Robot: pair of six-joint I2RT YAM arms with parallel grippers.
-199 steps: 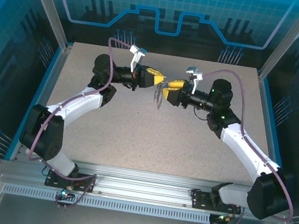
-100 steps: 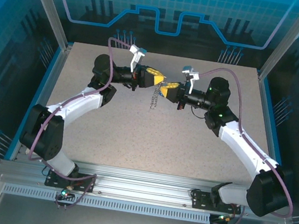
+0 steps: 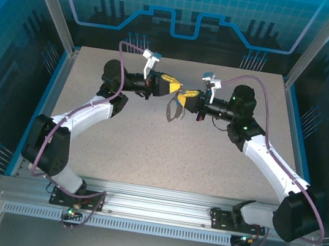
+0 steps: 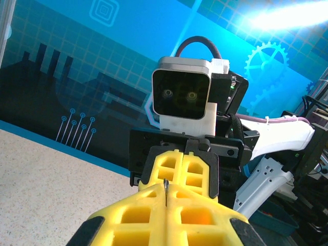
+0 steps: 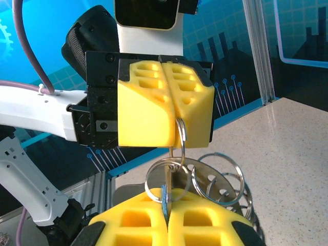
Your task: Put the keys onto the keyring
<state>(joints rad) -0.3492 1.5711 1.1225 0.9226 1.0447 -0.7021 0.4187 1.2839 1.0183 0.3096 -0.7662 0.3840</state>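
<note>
Right gripper (image 3: 184,95) newly clamped on key (image 5: 164,203), keyring (image 5: 221,173) alongside

The right gripper (image 3: 182,98), part open a second earlier, now stands with its jaws closed on the key (image 5: 164,203), its tips drawn closer to the left gripper (image 3: 175,87). Beneath the two, the keyring (image 3: 171,109) hangs as a dark curved loop where a straight chain hung half a second before
</note>
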